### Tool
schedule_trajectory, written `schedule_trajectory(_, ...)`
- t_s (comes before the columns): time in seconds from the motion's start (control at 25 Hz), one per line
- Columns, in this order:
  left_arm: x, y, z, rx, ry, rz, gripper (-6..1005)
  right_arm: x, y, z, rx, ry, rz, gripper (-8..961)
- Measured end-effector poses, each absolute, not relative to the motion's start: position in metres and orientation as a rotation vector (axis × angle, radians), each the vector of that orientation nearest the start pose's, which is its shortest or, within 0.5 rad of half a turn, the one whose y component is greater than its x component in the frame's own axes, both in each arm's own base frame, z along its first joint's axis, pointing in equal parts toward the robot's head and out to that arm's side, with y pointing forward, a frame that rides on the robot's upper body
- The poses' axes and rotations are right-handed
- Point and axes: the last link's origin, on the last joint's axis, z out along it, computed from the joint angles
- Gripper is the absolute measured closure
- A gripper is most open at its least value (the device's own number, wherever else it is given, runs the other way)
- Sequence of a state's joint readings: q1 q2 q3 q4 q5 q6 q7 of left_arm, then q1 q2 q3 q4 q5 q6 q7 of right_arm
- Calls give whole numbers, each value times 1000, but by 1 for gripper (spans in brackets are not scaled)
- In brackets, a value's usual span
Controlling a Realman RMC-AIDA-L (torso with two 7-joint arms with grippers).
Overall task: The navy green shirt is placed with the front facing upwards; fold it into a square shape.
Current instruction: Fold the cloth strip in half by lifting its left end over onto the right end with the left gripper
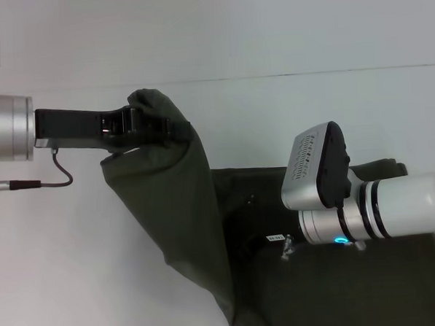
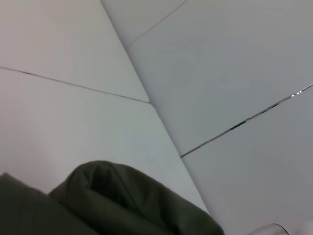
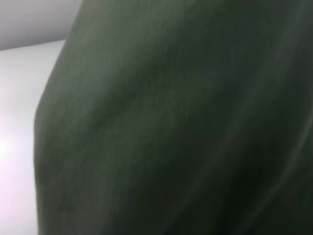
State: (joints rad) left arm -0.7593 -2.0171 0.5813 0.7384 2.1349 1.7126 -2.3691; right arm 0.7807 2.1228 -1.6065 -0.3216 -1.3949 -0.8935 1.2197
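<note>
Honestly, a lot is hidden. The right gripper sits low over the cloth, but its wrist body covers most of it, so I can't tell whether the jaws are parted or clamped. The right wrist view is filled with blurry green fabric and little else. The left wrist view catches only a rounded bunch of fabric and none of its own fingers.

The navy green shirt is dark olive, with no lettering or collar showing from any angle. The left gripper is clenched on a bunched edge and holds it up above the white table. From there the cloth hangs in a long draped fold, down to the rest lying flat under the right arm. The shirt's near edge runs out of frame.
</note>
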Motion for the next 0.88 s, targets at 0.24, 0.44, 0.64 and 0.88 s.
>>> schedule_trajectory(0.24, -195, 376, 44, -2602, -1661, -774, 922, 198, 357, -139, -2872, 338, 308, 955)
schedule_trajectory(0.44, -194, 376, 48, -2612, -1635, -814, 923, 188, 358, -141, -2877, 309, 342, 955)
schedule_trajectory(0.64, -192, 373, 52, -2628, -1610, -865, 923, 176, 360, -144, -2876, 275, 382, 954)
schedule_trajectory(0.88, -189, 371, 60, -2642, -1570, -920, 923, 163, 362, -144, -2876, 239, 421, 954)
